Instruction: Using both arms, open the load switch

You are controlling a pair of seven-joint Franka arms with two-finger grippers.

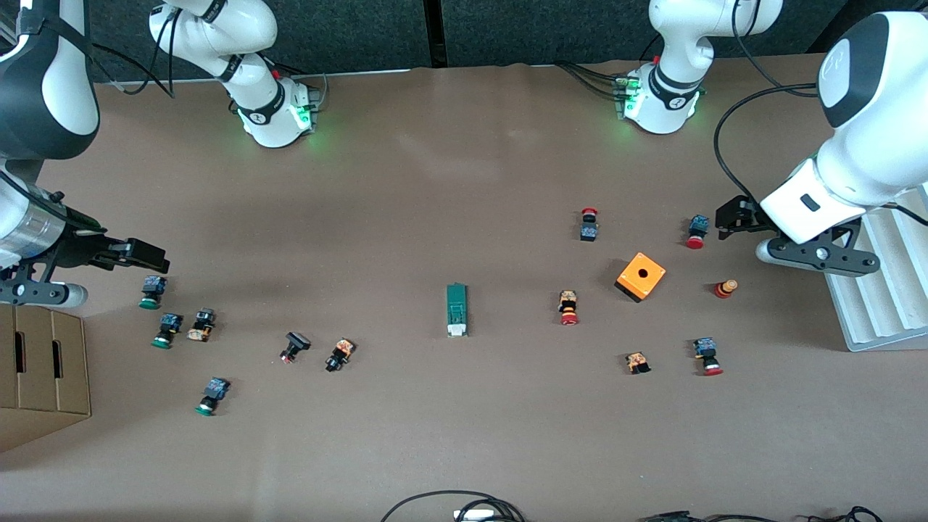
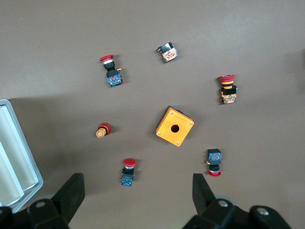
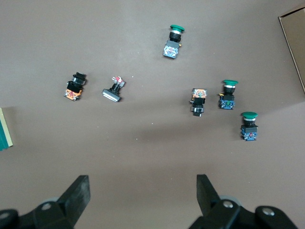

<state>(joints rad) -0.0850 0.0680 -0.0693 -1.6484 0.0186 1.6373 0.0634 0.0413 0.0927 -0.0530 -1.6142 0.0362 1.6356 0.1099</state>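
The load switch (image 1: 457,309), a narrow dark green block with a white end, lies flat near the middle of the table, its white end toward the front camera. Only its green edge (image 3: 5,136) shows in the right wrist view. My left gripper (image 1: 731,217) hangs open over the left arm's end of the table, next to a red-capped push button (image 1: 697,232). It holds nothing, and its fingers frame that button (image 2: 127,171) in the left wrist view. My right gripper (image 1: 145,255) hangs open and empty over the right arm's end, above a green-capped push button (image 1: 151,290).
An orange cube box with a hole (image 1: 640,275) stands among several red-capped buttons toward the left arm's end. Several green-capped and black buttons lie toward the right arm's end. A cardboard box (image 1: 43,370) and a white ribbed tray (image 1: 881,290) flank the table.
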